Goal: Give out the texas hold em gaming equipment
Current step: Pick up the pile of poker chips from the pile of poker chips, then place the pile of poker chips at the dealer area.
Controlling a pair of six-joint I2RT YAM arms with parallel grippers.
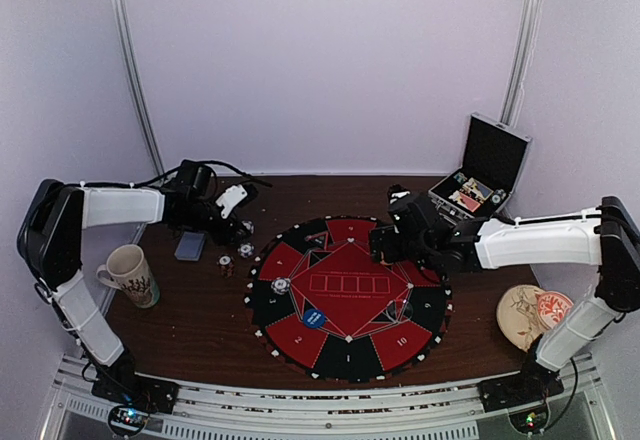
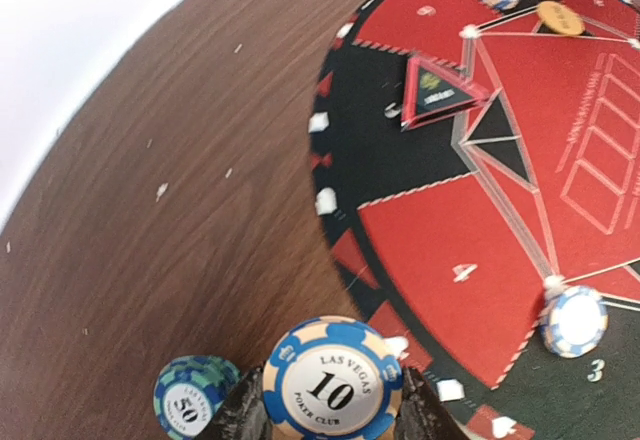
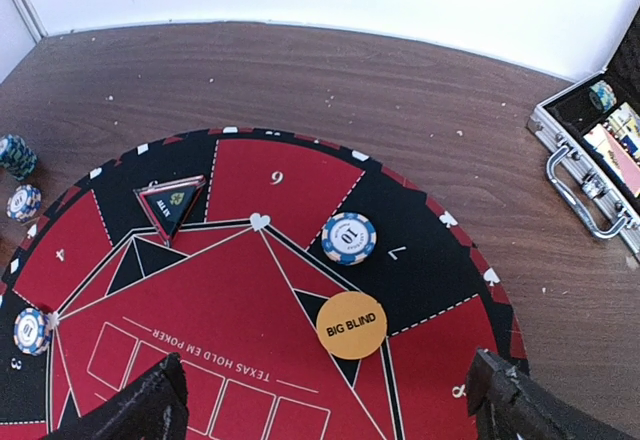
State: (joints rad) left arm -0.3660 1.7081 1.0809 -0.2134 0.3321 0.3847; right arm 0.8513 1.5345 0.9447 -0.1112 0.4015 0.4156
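My left gripper (image 2: 331, 402) is shut on the rim of a blue-and-white "10" poker chip (image 2: 333, 380), held just off the left edge of the round poker mat (image 2: 440, 220). A teal "50" chip stack (image 2: 194, 398) stands right beside it on the wood. From above, the left gripper (image 1: 238, 228) sits near loose chips (image 1: 246, 250) and the card deck (image 1: 189, 247). My right gripper (image 3: 325, 415) hangs open over the mat's far side, with nothing between its fingers. Below it lie an orange BIG BLIND disc (image 3: 351, 325) and a "10" chip (image 3: 349, 238). A blue disc (image 1: 314, 317) lies on the mat.
A triangular marker (image 3: 172, 203) lies on the mat, and other chips (image 3: 32, 330) (image 2: 574, 320) lie on its seats. The open silver-edged case (image 1: 485, 175) stands at the back right. The patterned mug (image 1: 130, 275) is front left and a round coaster (image 1: 533, 312) front right.
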